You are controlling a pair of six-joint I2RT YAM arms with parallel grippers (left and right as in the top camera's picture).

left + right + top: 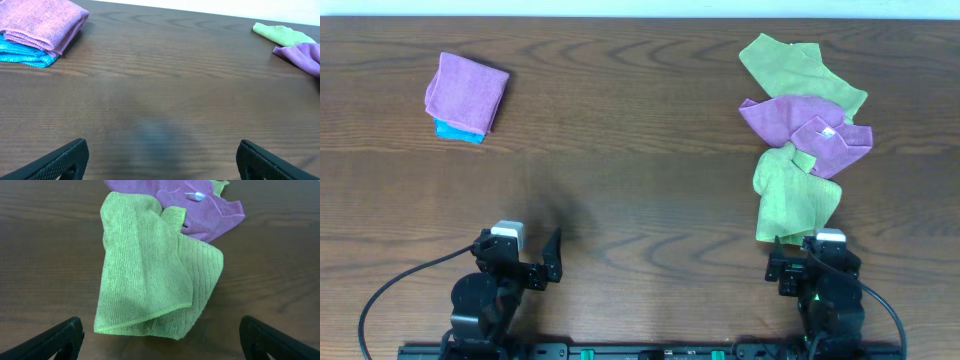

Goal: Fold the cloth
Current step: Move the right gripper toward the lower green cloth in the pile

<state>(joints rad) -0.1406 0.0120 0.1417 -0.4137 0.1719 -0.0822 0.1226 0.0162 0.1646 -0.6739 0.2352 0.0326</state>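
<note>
Overhead, the worktop (640, 150) is bare across its middle, with ample room to spread and fold. The cloth (795, 195) lies crumpled at the right, its far end touching a purple cloth (810, 125). Folding looks unstarted. Left tool (162, 145) and right tool (160, 322) gape wide, both empty.

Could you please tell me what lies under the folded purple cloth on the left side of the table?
A turquoise cloth lies under the folded purple cloth; only its near edge shows, the rest is covered.
</note>
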